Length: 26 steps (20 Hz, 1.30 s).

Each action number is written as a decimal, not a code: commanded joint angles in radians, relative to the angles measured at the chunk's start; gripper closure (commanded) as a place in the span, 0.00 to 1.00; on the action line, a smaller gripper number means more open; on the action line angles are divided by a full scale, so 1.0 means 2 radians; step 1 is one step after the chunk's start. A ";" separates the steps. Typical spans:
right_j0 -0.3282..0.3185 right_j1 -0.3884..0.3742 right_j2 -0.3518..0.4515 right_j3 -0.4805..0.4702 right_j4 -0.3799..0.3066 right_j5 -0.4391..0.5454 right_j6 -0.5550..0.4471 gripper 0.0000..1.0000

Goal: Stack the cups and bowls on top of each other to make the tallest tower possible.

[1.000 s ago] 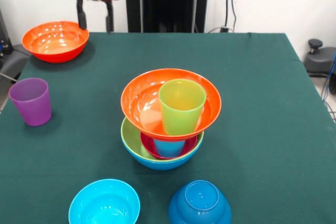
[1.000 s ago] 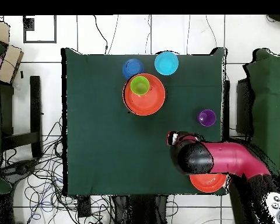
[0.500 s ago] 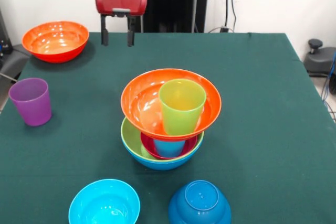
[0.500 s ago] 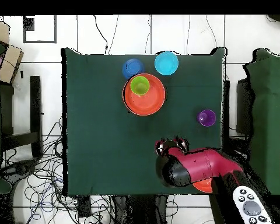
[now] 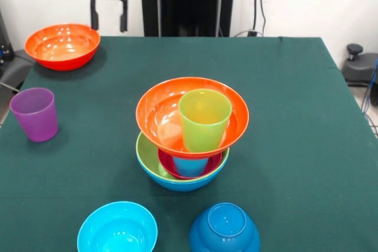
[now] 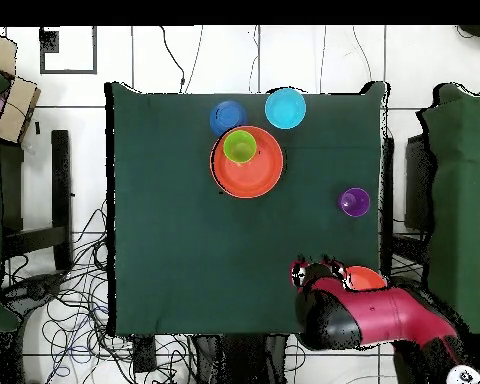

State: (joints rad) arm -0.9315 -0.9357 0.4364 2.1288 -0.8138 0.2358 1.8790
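1. Bowls come first in the front view: a cyan bowl standing mouth up and a dark blue bowl turned mouth down, both cut off by the bottom edge of that view. They sit well apart from each other, just in front of the tower.
2. Behind them, mid-table, stands the tower. Its base is a blue bowl, of which only a thin band shows under the lime green bowl nested in it.
3. Inside that sits a magenta bowl, mostly hidden, holding a light blue cup whose upper part is covered.
4. An orange bowl rests on top, tilted toward the camera, with a lime green cup upright inside it. Overhead, only this bowl and cup show; the lower layers are covered.
5. At the left edge of the green table a purple cup stands alone, mouth up.
6. Farther back, in the left corner, lies a second orange bowl; overhead the arm hides most of it.
7. Farthest, the gripper hangs empty above the table just beside that bowl, its two black fingers parted and touching nothing. Its red housing is cut off by the top edge.
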 commanded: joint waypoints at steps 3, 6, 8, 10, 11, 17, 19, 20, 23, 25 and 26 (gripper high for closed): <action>-0.051 -0.020 0.086 0.060 0.021 0.066 -0.101 0.00; -0.042 -0.005 0.071 0.047 -0.010 0.056 -0.081 0.00; -0.023 0.015 0.047 0.032 -0.042 0.039 -0.057 0.00; -0.003 0.034 0.018 0.017 -0.074 0.022 -0.032 0.00; 0.010 0.041 0.002 0.010 -0.092 0.011 -0.019 0.00; 0.021 0.068 -0.018 -0.014 -0.140 -0.017 -0.008 0.00; 0.014 0.071 -0.009 -0.016 -0.143 -0.019 -0.013 0.00; 0.010 0.072 -0.003 -0.017 -0.144 -0.019 -0.017 0.00; -0.013 0.056 0.029 -0.006 -0.127 0.004 -0.049 0.00; -0.020 0.048 0.044 0.003 -0.110 0.018 -0.059 0.00; -0.022 0.040 0.050 0.010 -0.100 0.022 -0.058 0.00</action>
State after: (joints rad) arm -0.9649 -0.8623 0.4509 2.1550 -1.0098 0.2291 1.8790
